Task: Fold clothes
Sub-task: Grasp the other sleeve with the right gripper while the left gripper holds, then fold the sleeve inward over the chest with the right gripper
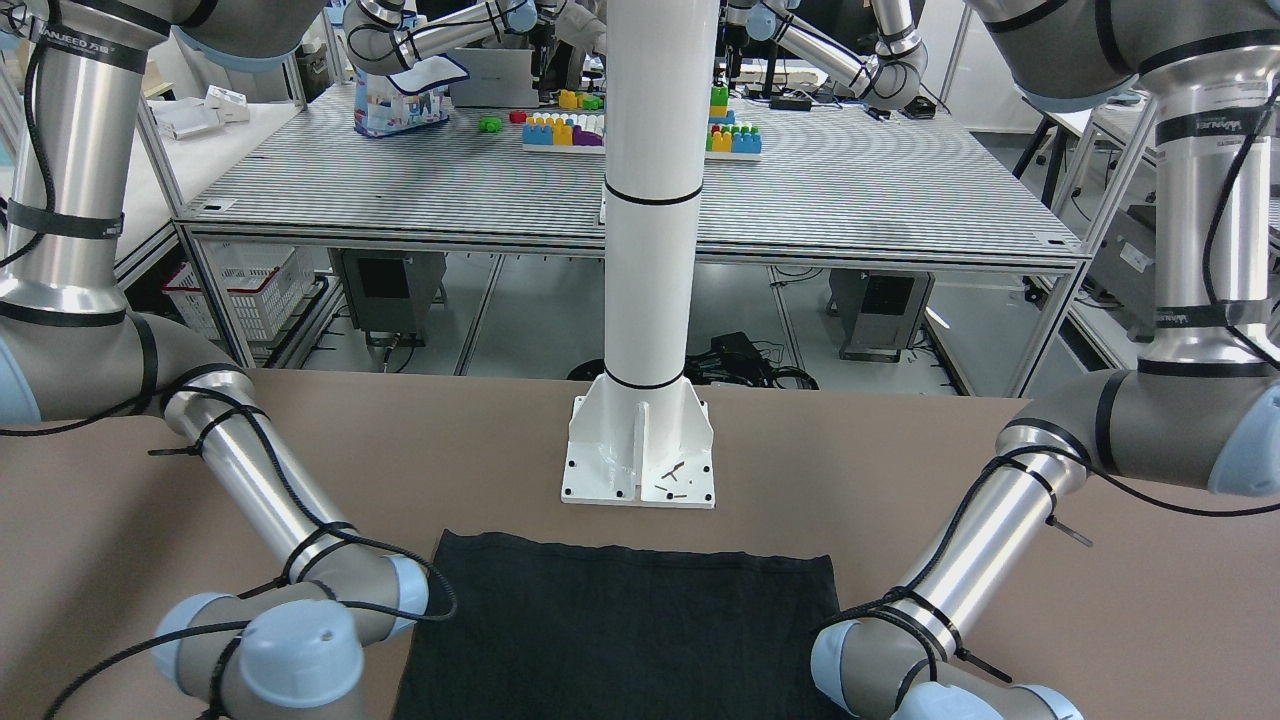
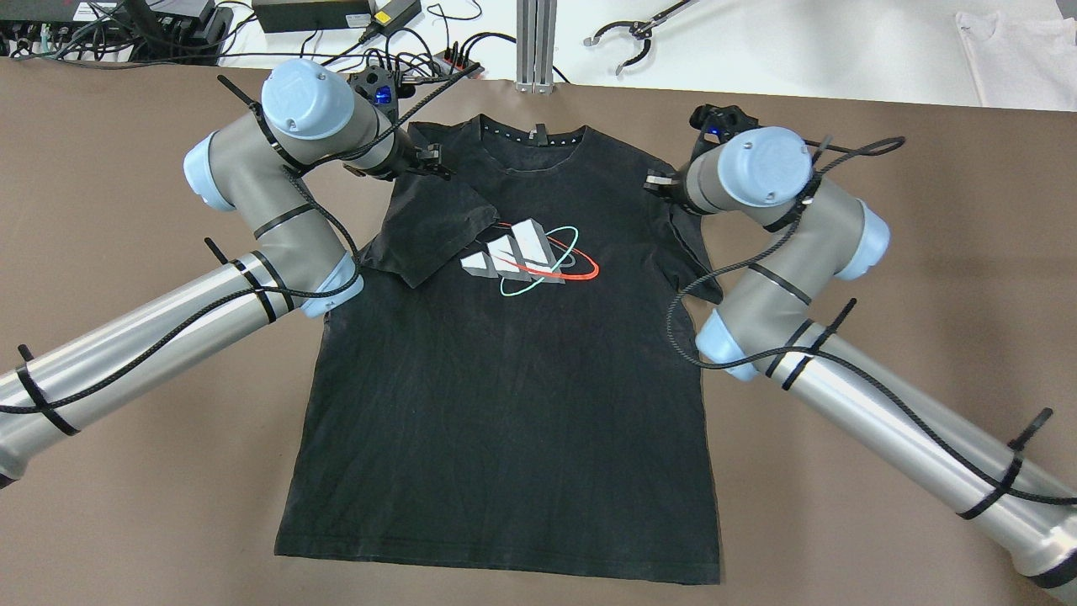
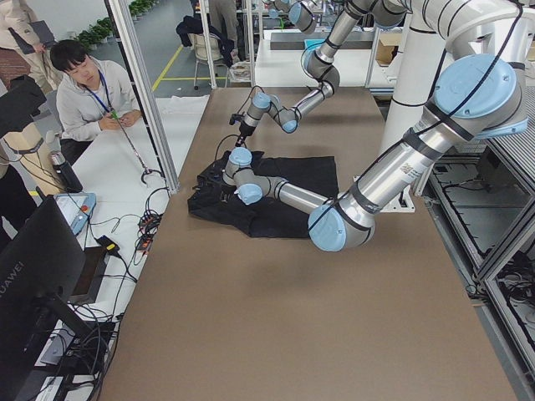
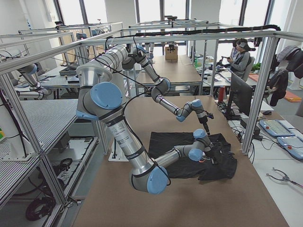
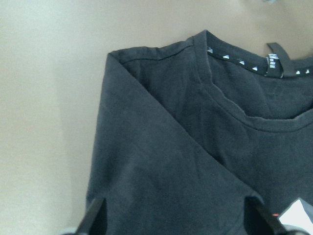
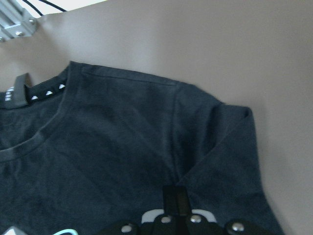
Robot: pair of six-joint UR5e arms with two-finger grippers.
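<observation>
The black T-shirt (image 2: 505,404) lies flat on the worktop (image 2: 126,505), its collar between both arms. One sleeve (image 2: 429,236) is already folded inward beneath the left fingers (image 5: 95,218), which are spread and empty. The right fingers (image 6: 174,196) look pressed together (on cloth? I cannot tell). The body folds remain.

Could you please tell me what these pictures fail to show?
- Right gripper: holding cloth or not unclear; cut by the right wrist view's bottom edge, covered overhead by its wrist.
- T-shirt sleeve on the right: overhead, the right arm partly covers it.
- Collar: cut off by the front-facing view's bottom edge.
- Neck label print: too small.
</observation>
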